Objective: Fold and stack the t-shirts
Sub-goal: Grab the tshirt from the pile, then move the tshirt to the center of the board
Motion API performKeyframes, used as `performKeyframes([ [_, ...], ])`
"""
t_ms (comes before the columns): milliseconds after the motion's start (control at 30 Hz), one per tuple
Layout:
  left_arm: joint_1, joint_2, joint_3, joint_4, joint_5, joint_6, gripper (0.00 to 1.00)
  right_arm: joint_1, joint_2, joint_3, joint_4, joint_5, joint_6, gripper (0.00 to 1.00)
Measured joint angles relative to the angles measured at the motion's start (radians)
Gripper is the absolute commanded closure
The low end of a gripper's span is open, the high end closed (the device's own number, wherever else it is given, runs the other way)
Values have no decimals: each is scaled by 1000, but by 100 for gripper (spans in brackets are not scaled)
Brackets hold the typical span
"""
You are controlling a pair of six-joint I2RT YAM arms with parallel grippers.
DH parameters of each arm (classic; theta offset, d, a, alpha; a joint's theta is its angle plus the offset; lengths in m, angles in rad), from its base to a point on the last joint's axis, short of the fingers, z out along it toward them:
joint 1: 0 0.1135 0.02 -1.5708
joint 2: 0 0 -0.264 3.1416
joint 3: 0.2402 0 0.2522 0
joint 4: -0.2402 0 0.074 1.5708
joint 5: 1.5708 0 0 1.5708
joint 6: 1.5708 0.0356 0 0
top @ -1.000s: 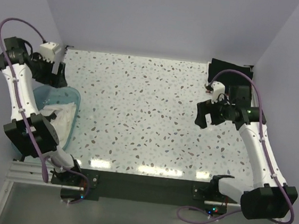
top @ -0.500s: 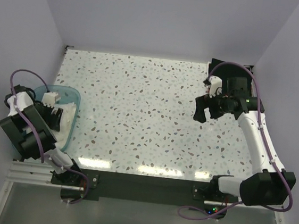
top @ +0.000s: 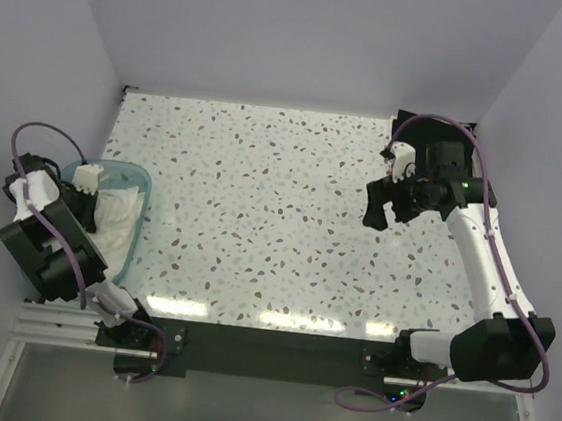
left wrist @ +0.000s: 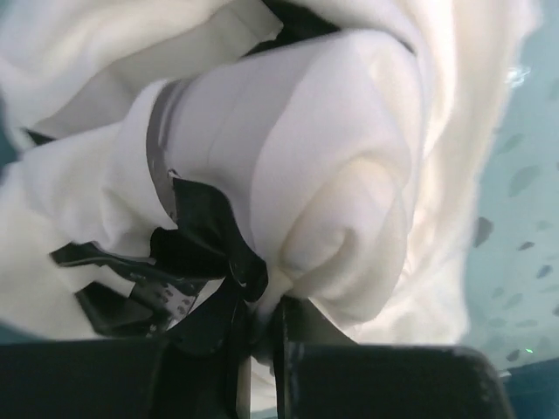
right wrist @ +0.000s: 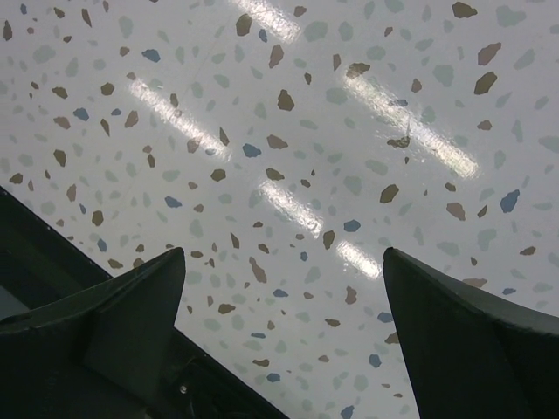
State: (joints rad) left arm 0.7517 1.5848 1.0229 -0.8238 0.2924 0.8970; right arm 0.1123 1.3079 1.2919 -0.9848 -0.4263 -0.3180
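Item: white soft cloth t-shirt [left wrist: 349, 157] with a black print, bunched and unfolded, lying in the translucent blue plastic tub [top: 131, 250] at the left edge of the pale speckled bench [top: 261, 208]. A dark patch is seen against the white in the left wrist view; it is the print.

Holder: the left tool [left wrist: 259, 319] is lowered into the tub, its fingers pressed nearly together with a fold of the white shirt pinched between them. The hold is judged to be meant for lifting the garment onto open bench, where folding is possible.

In reserve: the right tool [right wrist: 281, 262] is spread wide with nothing between the fingers and is held above bare bench, well apart from the tub. It is judged to be kept ready for a second corner.

Also listed: black cloth bundle [top: 408, 133], at the far right corner, partly hidden by the right arm. It is possibly other shirts.

Stage: pick-up only — no fold made yet.
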Motion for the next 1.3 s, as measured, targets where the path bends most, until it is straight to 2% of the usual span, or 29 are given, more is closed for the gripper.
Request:
performKeyframes([
  [133, 0, -31, 242, -188, 129, 10, 100, 0, 0, 0, 0, -16, 2, 1],
  [300, -54, -116, 592, -285, 308, -16, 100, 0, 0, 0, 5, -30, 11, 1],
  [400, -170, -176, 742, -290, 404, -90, 100, 0, 0, 0, 8, -38, 22, 1],
  [533, -406, -238, 811, -203, 522, -295, 100, 0, 0, 0, 15, -37, 32, 1],
  [600, -521, -256, 810, -119, 591, -431, 100, 0, 0, 0, 19, -37, 37, 1],
  [667, -590, -270, 783, -8, 669, -561, 99, 0, 0, 0, 22, -37, 38, 1],
  [700, -609, -282, 748, 68, 708, -637, 66, 0, 0, 0, 22, -36, 39, 1],
  [733, -619, -301, 697, 153, 752, -716, 43, 0, 0, 0, 22, -36, 38, 1],
  [767, -621, -316, 650, 209, 789, -769, 29, 0, 0, 1, 21, -35, 37, 1],
  [800, -619, -330, 604, 243, 818, -809, 1, -1, 0, 4, 17, -33, 35, 1],
  [933, -534, -326, 444, 229, 878, -818, 0, -2, -1, 21, 2, -15, 6, 1],
  [1033, -418, -236, 315, 119, 866, -704, 0, -2, -2, 21, -7, -1, -20, 1],
  [1100, -388, -168, 239, 71, 820, -640, 0, -2, -2, 10, -10, 14, -39, 2],
  [1200, -428, -153, 139, -22, 752, -536, 3, 0, 10, -26, -38, 26, -85, 4],
  [1300, -568, -220, 72, -53, 697, -449, 9, 11, 46, -70, -76, 36, -145, 8],
])
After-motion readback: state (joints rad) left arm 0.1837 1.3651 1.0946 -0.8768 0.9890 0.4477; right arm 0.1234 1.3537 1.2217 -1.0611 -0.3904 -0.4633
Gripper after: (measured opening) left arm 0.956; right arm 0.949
